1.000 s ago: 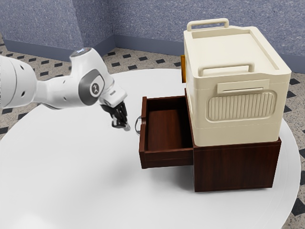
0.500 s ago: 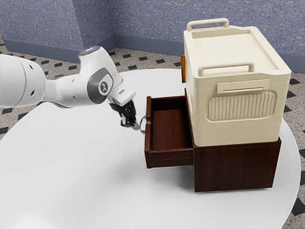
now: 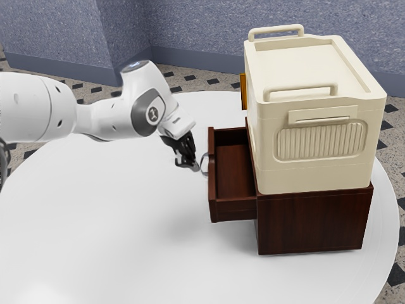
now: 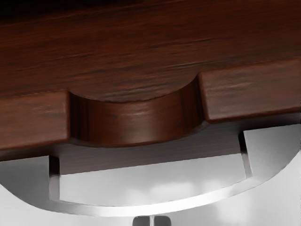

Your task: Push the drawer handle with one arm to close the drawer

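Closely paired, the jaws of the black gripper (image 3: 191, 164) are together, tips angled downward at the outer side of the drawer handle (image 4: 141, 210). Whether they touch it I cannot tell. The metal handle bows outward in an arc from the drawer (image 3: 212, 180), below a curved notch (image 4: 136, 122) cut into the top of its front panel. The drawer stands partly open, its visible inside bare, sticking out of a dark reddish-brown wooden cabinet (image 3: 310, 221) toward the exterior view's left. On the cabinet sits a cream box (image 3: 323, 177) with two raised bar handles on top and a ribbed panel on one side. The white arm (image 3: 114, 120) reaches in over the round white tabletop (image 3: 126, 228); speckled blue walls (image 3: 196, 28) rise beyond.
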Controlling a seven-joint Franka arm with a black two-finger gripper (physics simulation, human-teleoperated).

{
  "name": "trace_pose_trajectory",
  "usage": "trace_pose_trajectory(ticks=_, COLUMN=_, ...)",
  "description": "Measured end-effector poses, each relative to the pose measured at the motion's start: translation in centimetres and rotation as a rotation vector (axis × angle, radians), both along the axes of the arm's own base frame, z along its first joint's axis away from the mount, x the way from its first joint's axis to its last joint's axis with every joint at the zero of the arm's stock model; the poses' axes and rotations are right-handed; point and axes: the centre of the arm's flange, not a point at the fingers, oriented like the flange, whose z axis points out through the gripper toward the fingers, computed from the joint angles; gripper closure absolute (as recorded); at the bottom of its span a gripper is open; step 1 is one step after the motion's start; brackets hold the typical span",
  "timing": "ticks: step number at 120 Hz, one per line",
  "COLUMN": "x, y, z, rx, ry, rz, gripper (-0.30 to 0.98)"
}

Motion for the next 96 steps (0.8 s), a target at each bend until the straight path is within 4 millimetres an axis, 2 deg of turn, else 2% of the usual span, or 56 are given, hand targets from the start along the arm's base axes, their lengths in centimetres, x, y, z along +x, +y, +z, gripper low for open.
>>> trace_pose_trajectory(ticks=44, x=1.0, y=-3.3, z=0.3, rx=-0.015, ry=-0.010, rz=-0.047, gripper=0.79)
trace_pose_trajectory(ticks=96, x=2.8, y=-6.0, z=0.5, rx=-0.027, ry=-0.022, rz=-0.080, gripper=0.78)
